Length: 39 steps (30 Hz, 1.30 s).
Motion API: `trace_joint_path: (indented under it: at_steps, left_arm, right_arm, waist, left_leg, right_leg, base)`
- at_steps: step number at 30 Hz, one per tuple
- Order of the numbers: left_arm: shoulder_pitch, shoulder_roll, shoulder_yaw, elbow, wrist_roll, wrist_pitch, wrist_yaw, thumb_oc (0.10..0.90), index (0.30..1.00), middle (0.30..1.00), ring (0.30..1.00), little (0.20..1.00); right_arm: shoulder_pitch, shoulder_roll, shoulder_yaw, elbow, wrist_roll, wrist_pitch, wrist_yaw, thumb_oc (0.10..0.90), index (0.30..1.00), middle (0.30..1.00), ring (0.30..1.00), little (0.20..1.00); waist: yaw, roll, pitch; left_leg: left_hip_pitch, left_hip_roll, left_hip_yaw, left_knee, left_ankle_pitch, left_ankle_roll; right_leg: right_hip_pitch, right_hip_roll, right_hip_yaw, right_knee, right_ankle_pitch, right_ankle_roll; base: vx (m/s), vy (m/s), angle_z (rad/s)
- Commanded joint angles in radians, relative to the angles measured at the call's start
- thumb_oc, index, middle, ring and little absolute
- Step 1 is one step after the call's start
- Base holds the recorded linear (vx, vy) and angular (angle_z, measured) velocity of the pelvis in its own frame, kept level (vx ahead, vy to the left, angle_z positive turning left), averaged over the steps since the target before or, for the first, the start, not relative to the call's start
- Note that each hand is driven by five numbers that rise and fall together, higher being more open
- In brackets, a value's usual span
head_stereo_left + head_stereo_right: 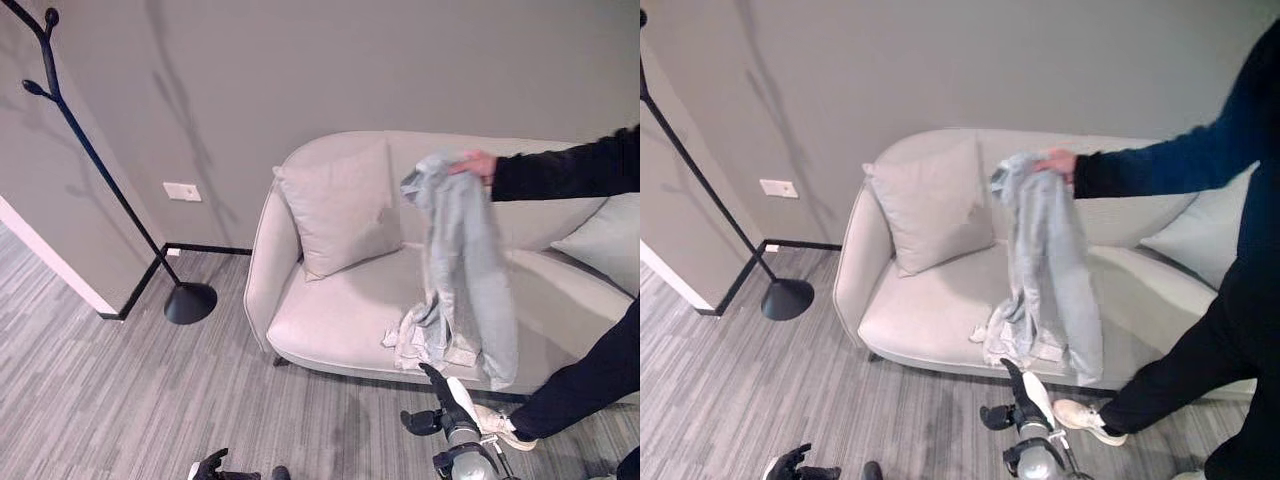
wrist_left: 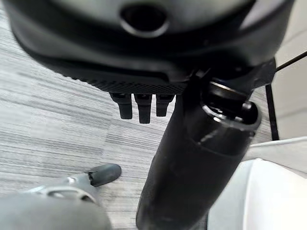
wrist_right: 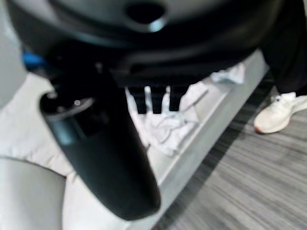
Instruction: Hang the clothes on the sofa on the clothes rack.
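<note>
A person's hand [image 1: 478,164] holds a pale grey-blue garment [image 1: 462,262] up by its top over the light grey sofa [image 1: 330,330], its lower end bunched on the seat cushion near the front edge. A square cushion [image 1: 343,205] leans against the backrest at about 10 o'clock from the garment, and the black clothes rack [image 1: 85,150] stands well apart on the floor at about 9 o'clock from the sofa, by the wall corner.

The main risk, as I judge it, is reaching while the person's hand has the garment: a pull from below could drag the cloth off the seat onto the floor, or the right hand [image 1: 445,395] could close on a loose fold and lose the rest. A weak hold would also let the cloth trail during the long carry to the rack.

The right hand is raised just in front of the sofa's front edge, directly at 6 o'clock from the garment's crumpled lower end, near it but not touching. Its fingers [image 3: 153,99] look straight and side by side in the right wrist view, holding nothing. The left hand [image 1: 208,466] hangs low at 7 o'clock, over the grey plank floor [image 1: 120,400], its fingers [image 2: 141,106] empty and seemingly straight and relaxed.
</note>
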State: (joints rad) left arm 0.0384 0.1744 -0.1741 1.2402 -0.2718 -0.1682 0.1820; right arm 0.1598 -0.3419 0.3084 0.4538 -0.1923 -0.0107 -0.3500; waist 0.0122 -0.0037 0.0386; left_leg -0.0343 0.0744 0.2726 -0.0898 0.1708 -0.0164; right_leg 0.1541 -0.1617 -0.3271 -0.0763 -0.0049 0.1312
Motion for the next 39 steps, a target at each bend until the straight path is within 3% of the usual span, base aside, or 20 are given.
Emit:
trace_joint_path:
  at_steps: [1, 8, 10, 12, 13, 15, 17, 19, 20, 22, 23, 24, 25, 26, 27, 28, 30, 32, 35, 39]
  left_arm:
    - [-0.051, -0.064, -0.028, 0.067, 0.017, -0.018, -0.008, 0.800, 0.900, 0.900, 0.900, 0.900]
    - [-0.051, -0.068, -0.032, 0.070, 0.031, -0.025, -0.003, 0.800, 0.900, 0.900, 0.900, 0.900]
    - [-0.054, -0.062, -0.027, 0.057, 0.016, -0.030, 0.006, 0.800, 0.900, 0.900, 0.900, 0.900]
    - [-0.074, -0.044, -0.043, 0.034, 0.032, -0.020, 0.005, 0.800, 0.900, 0.900, 0.900, 0.900]
    - [-0.082, -0.036, -0.055, 0.035, 0.055, -0.012, 0.007, 0.800, 0.900, 0.900, 0.900, 0.900]
    - [-0.091, -0.031, -0.066, 0.040, 0.064, -0.010, 0.006, 0.800, 0.900, 0.900, 0.900, 0.900]
    - [-0.091, -0.025, -0.063, 0.037, 0.058, -0.014, 0.010, 0.800, 0.900, 0.900, 0.900, 0.900]
    - [-0.100, -0.022, -0.062, 0.047, 0.064, -0.017, 0.014, 0.800, 0.900, 0.900, 0.900, 0.900]
    - [-0.105, -0.021, -0.064, 0.049, 0.067, -0.017, 0.016, 0.800, 0.900, 0.900, 0.900, 0.900]
    - [-0.107, -0.017, -0.066, 0.052, 0.076, -0.020, 0.027, 0.800, 0.900, 0.900, 0.900, 0.900]
    - [-0.107, -0.017, -0.066, 0.052, 0.076, -0.020, 0.027, 0.800, 0.900, 0.900, 0.900, 0.900]
    - [-0.102, -0.009, -0.057, 0.050, 0.070, -0.027, 0.035, 0.800, 0.900, 0.900, 0.900, 0.900]
    - [-0.091, -0.002, -0.041, 0.052, 0.072, -0.030, 0.041, 0.800, 0.900, 0.900, 0.900, 0.900]
    - [-0.085, -0.004, -0.028, 0.053, 0.059, -0.030, 0.046, 0.800, 0.900, 0.900, 0.900, 0.900]
    - [-0.085, -0.004, -0.027, 0.053, 0.059, -0.030, 0.046, 0.800, 0.900, 0.900, 0.900, 0.900]
    - [-0.084, -0.005, -0.015, 0.051, 0.034, -0.036, 0.051, 0.800, 0.900, 0.900, 0.900, 0.900]
    - [-0.076, -0.037, -0.027, 0.051, 0.017, -0.039, 0.058, 0.800, 0.900, 0.900, 0.900, 0.900]
    - [-0.078, -0.046, -0.048, 0.045, 0.035, -0.034, 0.056, 0.800, 0.900, 0.900, 0.900, 0.900]
    - [-0.068, -0.071, -0.064, 0.050, 0.034, -0.026, 0.053, 0.800, 0.900, 0.900, 0.900, 0.900]
    - [-0.049, -0.093, -0.057, 0.064, 0.017, -0.025, 0.065, 0.800, 0.900, 0.900, 0.900, 0.900]
  right_arm:
    - [-0.087, -0.017, -0.016, -0.132, -0.031, -0.081, -0.017, 0.800, 0.900, 0.900, 0.900, 0.900]
    - [-0.074, -0.011, -0.010, -0.139, -0.032, -0.088, -0.025, 0.800, 0.900, 0.900, 0.900, 0.900]
    - [-0.074, -0.020, -0.029, -0.140, -0.032, -0.084, -0.049, 0.800, 0.900, 0.900, 0.900, 0.900]
    - [-0.093, -0.027, -0.074, -0.136, -0.044, -0.069, -0.083, 0.800, 0.900, 0.900, 0.900, 0.900]
    - [-0.113, -0.027, -0.092, -0.132, -0.050, -0.057, -0.108, 0.800, 0.900, 0.900, 0.900, 0.900]
    - [-0.122, -0.022, -0.111, -0.127, -0.032, -0.059, -0.129, 0.800, 0.900, 0.900, 0.900, 0.900]
    - [-0.122, -0.015, -0.124, -0.120, -0.019, -0.060, -0.148, 0.800, 0.900, 0.900, 0.900, 0.900]
    - [-0.116, -0.010, -0.135, -0.120, -0.008, -0.061, -0.148, 0.800, 0.900, 0.900, 0.900, 0.900]
    - [-0.114, -0.010, -0.136, -0.121, -0.006, -0.059, -0.146, 0.800, 0.900, 0.900, 0.900, 0.900]
    - [-0.101, -0.003, -0.138, -0.123, -0.003, -0.056, -0.141, 0.800, 0.900, 0.900, 0.900, 0.900]
    - [-0.102, -0.003, -0.138, -0.123, -0.003, -0.056, -0.141, 0.800, 0.900, 0.900, 0.900, 0.900]
    - [-0.084, 0.004, -0.128, -0.132, -0.007, -0.054, -0.129, 0.800, 0.900, 0.900, 0.900, 0.900]
    - [-0.083, 0.013, -0.104, -0.123, -0.015, -0.055, -0.116, 0.800, 0.900, 0.900, 0.900, 0.900]
    - [-0.090, 0.021, -0.075, -0.108, -0.013, -0.058, -0.106, 0.800, 0.900, 0.900, 0.900, 0.900]
    - [-0.091, 0.021, -0.075, -0.108, -0.013, -0.059, -0.106, 0.800, 0.900, 0.900, 0.900, 0.900]
    - [-0.094, 0.016, -0.059, -0.113, -0.014, -0.058, -0.090, 0.800, 0.900, 0.900, 0.900, 0.900]
    - [-0.095, -0.015, -0.022, -0.141, -0.037, -0.071, -0.073, 0.800, 0.900, 0.900, 0.900, 0.900]
    - [-0.087, -0.020, -0.024, -0.143, -0.048, -0.069, -0.082, 0.800, 0.900, 0.900, 0.900, 0.900]
    - [-0.030, -0.028, -0.075, -0.148, -0.031, -0.061, -0.140, 0.800, 0.900, 0.900, 0.900, 0.900]
    - [0.032, -0.029, -0.134, -0.156, -0.055, -0.056, -0.212, 0.800, 0.900, 0.900, 0.900, 0.900]
  waist:
    - [0.023, -0.011, 0.001]
    - [0.020, -0.007, -0.001]
    - [0.021, -0.014, 0.013]
    - [0.015, -0.016, 0.068]
    - [-0.008, -0.003, 0.106]
    - [-0.022, 0.006, 0.123]
    - [-0.019, 0.004, 0.125]
    - [-0.012, 0.005, 0.113]
    - [-0.010, 0.002, 0.109]
    - [-0.018, -0.016, 0.099]
    - [-0.017, -0.016, 0.097]
    - [-0.014, -0.046, 0.080]
    - [0.001, -0.066, 0.070]
    - [0.009, -0.071, 0.067]
    - [0.008, -0.072, 0.065]
    - [0.013, -0.067, 0.059]
    - [0.008, -0.034, 0.049]
    - [0.002, -0.022, 0.051]
    - [-0.024, 0.027, 0.040]
    - [-0.042, 0.056, 0.020]
  left_leg:
    - [0.002, 0.064, -0.021, 0.038, -0.080, -0.052]
    - [0.006, 0.061, -0.028, 0.025, -0.075, -0.054]
    - [-0.021, 0.060, -0.036, 0.074, -0.099, -0.052]
    - [-0.044, 0.051, -0.028, 0.133, -0.153, -0.009]
    - [-0.019, 0.041, -0.014, 0.117, -0.160, 0.018]
    - [-0.003, 0.043, -0.017, 0.098, -0.154, 0.025]
    - [0.024, 0.041, -0.020, 0.058, -0.149, 0.012]
    - [0.040, 0.060, -0.034, 0.026, -0.158, -0.022]
    - [0.040, 0.071, -0.041, 0.020, -0.157, -0.038]
    - [0.037, 0.100, -0.064, 0.019, -0.148, -0.072]
    - [0.034, 0.100, -0.064, 0.019, -0.146, -0.072]
    - [0.045, 0.120, -0.071, 0.018, -0.145, -0.094]
    - [0.051, 0.134, -0.063, 0.018, -0.140, -0.107]
    - [0.057, 0.166, -0.068, 0.015, -0.121, -0.126]
    - [0.054, 0.166, -0.068, 0.014, -0.118, -0.125]
    - [0.043, 0.195, -0.073, 0.013, -0.094, -0.139]
    - [0.018, 0.278, -0.092, 0.003, -0.038, -0.163]
    - [0.009, 0.291, -0.097, 0.003, -0.029, -0.162]
    - [0.004, 0.319, -0.112, 0.003, -0.013, -0.176]
    - [0.011, 0.324, -0.102, 0.003, -0.020, -0.185]
  right_leg:
    - [-0.025, -0.035, -0.035, 0.062, -0.033, 0.005]
    - [-0.019, -0.031, -0.038, 0.058, -0.029, 0.003]
    - [-0.025, -0.036, -0.040, 0.066, -0.026, 0.005]
    - [-0.145, -0.087, -0.033, 0.325, -0.048, 0.018]
    - [-0.273, -0.124, 0.004, 0.548, 0.030, 0.054]
    - [-0.345, -0.102, 0.066, 0.640, 0.042, 0.072]
    - [-0.338, -0.119, 0.082, 0.567, 0.020, 0.068]
    - [-0.298, -0.179, 0.068, 0.451, -0.004, 0.065]
    - [-0.298, -0.214, 0.073, 0.382, 0.010, 0.062]
    - [-0.271, -0.254, 0.123, 0.197, 0.114, 0.073]
    - [-0.272, -0.254, 0.123, 0.191, 0.119, 0.073]
    - [-0.259, -0.241, 0.186, 0.129, 0.131, 0.097]
    - [-0.234, -0.234, 0.169, 0.105, 0.119, 0.117]
    - [-0.225, -0.208, 0.168, 0.106, 0.107, 0.116]
    - [-0.228, -0.208, 0.169, 0.104, 0.109, 0.115]
    - [-0.230, -0.184, 0.171, 0.105, 0.101, 0.112]
    - [-0.215, -0.100, 0.135, 0.108, 0.060, 0.082]
    - [-0.207, -0.081, 0.126, 0.109, 0.045, 0.073]
    - [-0.178, -0.046, 0.101, 0.099, 0.018, 0.058]
    - [-0.158, -0.046, 0.098, 0.077, 0.017, 0.059]
  base:
    - [0.00, -0.006, -0.06]
    - [0.00, 0.005, 0.00]
    - [0.03, 0.068, 0.12]
    - [0.00, 0.246, 0.13]
    - [-0.03, 0.277, 0.06]
    - [0.05, 0.068, -0.02]
    - [0.17, -0.131, 0.18]
    - [0.17, -0.258, 0.41]
    - [0.06, -0.373, 0.52]
    - [0.05, -0.383, 0.10]
    - [0.13, -0.424, 0.02]
    - [0.12, -0.404, 0.18]
    - [0.15, -0.569, 0.19]
    - [0.06, -0.317, 0.09]
    - [0.03, -0.259, 0.03]
    - [0.03, -0.316, 0.04]
    - [0.04, -0.373, 0.08]
    - [0.02, -0.126, -0.03]
    - [0.05, -0.080, 0.18]
    - [0.08, 0.000, 0.10]
